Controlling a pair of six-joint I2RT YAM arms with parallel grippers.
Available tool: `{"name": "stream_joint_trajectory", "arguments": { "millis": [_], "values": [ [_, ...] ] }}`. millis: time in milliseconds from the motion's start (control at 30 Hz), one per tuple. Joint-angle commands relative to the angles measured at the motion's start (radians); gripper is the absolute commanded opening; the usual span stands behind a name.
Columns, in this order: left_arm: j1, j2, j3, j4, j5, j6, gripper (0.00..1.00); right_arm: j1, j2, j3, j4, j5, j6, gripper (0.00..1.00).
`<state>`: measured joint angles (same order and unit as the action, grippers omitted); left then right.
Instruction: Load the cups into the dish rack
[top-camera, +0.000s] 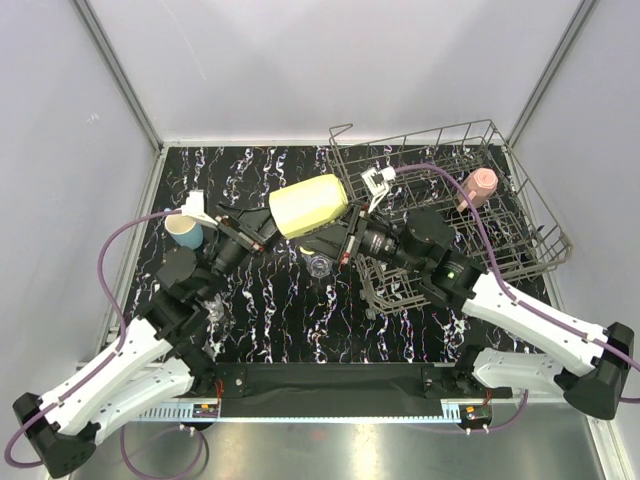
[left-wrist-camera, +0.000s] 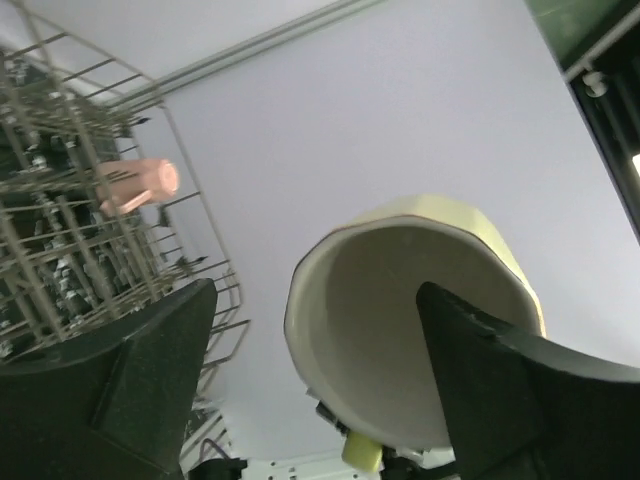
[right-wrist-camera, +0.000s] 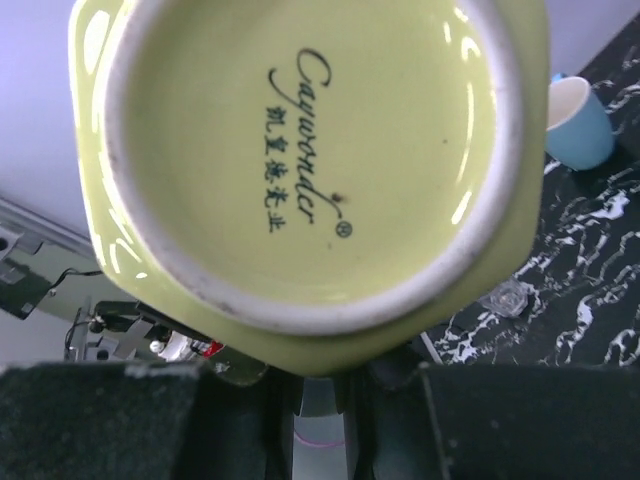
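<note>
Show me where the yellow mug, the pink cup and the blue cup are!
yellow mug (top-camera: 308, 205), top view, on the middle of its side wall.
pink cup (top-camera: 481, 186), top view, on its body.
blue cup (top-camera: 185, 233), top view, on its open mouth.

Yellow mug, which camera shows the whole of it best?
Top external: the yellow mug shows whole, held sideways off the table by the right claw. The left wrist view shows only its open mouth, and the right wrist view shows only its printed base.
</note>
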<state>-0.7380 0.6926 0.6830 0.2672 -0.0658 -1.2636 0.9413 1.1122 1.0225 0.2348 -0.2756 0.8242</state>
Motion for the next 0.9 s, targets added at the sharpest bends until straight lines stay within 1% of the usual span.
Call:
{"name": "stream_joint_trajectory", "arguments": {
  "millis": [0, 67, 100, 133, 167, 200, 267, 300, 367, 400, 500, 533, 667, 733, 767, 800, 867],
  "values": [
    [-0.006, -0.059, 0.038, -0.126, -0.063, 0.058, 0.93, -0.006, -0.077, 0.033, -0.043, 0.140, -0.092, 0.00],
    [-0.006, -0.102, 0.035, -0.225, -0.089, 0.087, 0.99, -0.007, -0.097, 0.051, -0.139, 0.216, -0.134, 0.00],
    [-0.006, -0.122, 0.029, -0.258, -0.118, 0.099, 0.99, -0.007, -0.103, 0.059, -0.205, 0.269, -0.164, 0.00],
    [-0.006, -0.140, 0.026, -0.329, -0.136, 0.122, 0.99, -0.009, -0.109, 0.065, -0.230, 0.315, -0.181, 0.00],
    [-0.006, -0.180, 0.024, -0.367, -0.173, 0.135, 0.99, -0.012, -0.110, 0.088, -0.294, 0.350, -0.203, 0.00],
    [-0.006, -0.198, 0.024, -0.403, -0.193, 0.148, 0.99, -0.019, -0.106, 0.103, -0.390, 0.434, -0.255, 0.00],
    [-0.006, -0.238, 0.027, -0.492, -0.241, 0.190, 0.99, -0.032, -0.077, 0.165, -0.506, 0.539, -0.313, 0.00],
    [-0.006, -0.269, 0.029, -0.517, -0.253, 0.207, 0.99, -0.047, -0.069, 0.178, -0.590, 0.655, -0.370, 0.00],
    [-0.006, -0.297, 0.042, -0.585, -0.284, 0.251, 0.99, -0.087, -0.066, 0.185, -0.637, 0.742, -0.414, 0.00],
    [-0.006, -0.318, 0.047, -0.606, -0.292, 0.263, 0.99, -0.154, -0.069, 0.186, -0.666, 0.765, -0.443, 0.00],
    [-0.006, -0.341, 0.061, -0.678, -0.316, 0.296, 0.99, -0.306, -0.057, 0.214, -0.736, 0.713, -0.471, 0.00],
    [-0.006, -0.352, 0.062, -0.706, -0.318, 0.303, 0.99, -0.385, -0.043, 0.221, -0.750, 0.713, -0.487, 0.00],
    [-0.006, -0.373, 0.053, -0.741, -0.307, 0.300, 0.99, -0.524, 0.035, 0.301, -0.821, 0.750, -0.546, 0.00],
    [-0.006, -0.380, 0.038, -0.731, -0.290, 0.276, 0.99, -0.568, 0.086, 0.320, -0.810, 0.710, -0.565, 0.00],
    [-0.006, -0.383, 0.030, -0.720, -0.267, 0.268, 0.99, -0.610, 0.106, 0.339, -0.804, 0.693, -0.573, 0.00],
    [-0.006, -0.383, 0.014, -0.709, -0.253, 0.251, 0.99, -0.624, 0.156, 0.355, -0.808, 0.685, -0.574, 0.00],
    [-0.006, -0.369, 0.003, -0.677, -0.218, 0.237, 0.98, -0.666, 0.207, 0.395, -0.813, 0.673, -0.577, 0.00]
  ]
}}
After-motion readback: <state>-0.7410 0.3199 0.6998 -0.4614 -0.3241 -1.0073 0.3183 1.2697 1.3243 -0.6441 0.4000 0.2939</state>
